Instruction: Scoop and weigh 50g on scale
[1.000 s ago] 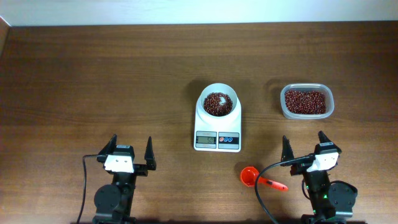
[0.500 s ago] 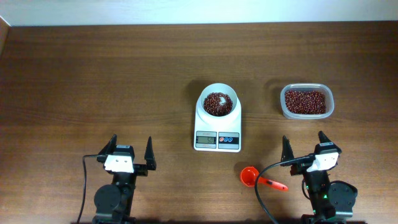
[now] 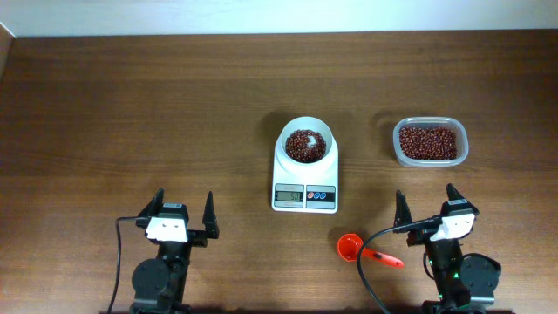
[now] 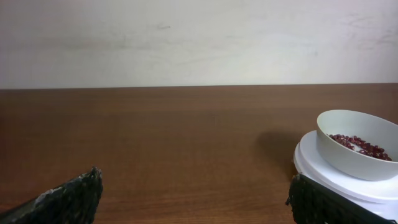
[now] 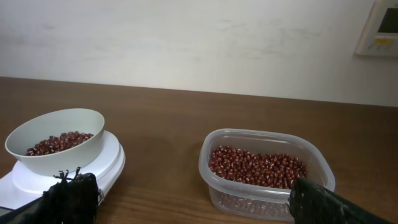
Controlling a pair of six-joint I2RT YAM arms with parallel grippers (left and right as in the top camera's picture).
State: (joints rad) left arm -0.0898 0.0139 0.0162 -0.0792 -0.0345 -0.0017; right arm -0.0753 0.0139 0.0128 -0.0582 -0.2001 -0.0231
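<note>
Counter (image 3: 131,105): dark wood grain, satin.
Scale (image 3: 305,179): smooth white plastic, slight gloss.
Tub (image 3: 463,144): clear glossy plastic.
Scoop (image 3: 350,248): red-orange plastic.
Left hand (image 3: 183,209) fingertips (image 4: 71,199): black, rough-textured.

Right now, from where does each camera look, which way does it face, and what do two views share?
Overhead: above the table, looking straight down; shows left claw, right claw, scale, scoop, bean tub.
Left wrist: low on left arm, facing the far wall; own fingers at bottom corners, scale at right.
Right wrist: low, facing the wall; own fingers, scale left, bean tub right.
Shared: both wrist views show the bowl on the scale.
</note>
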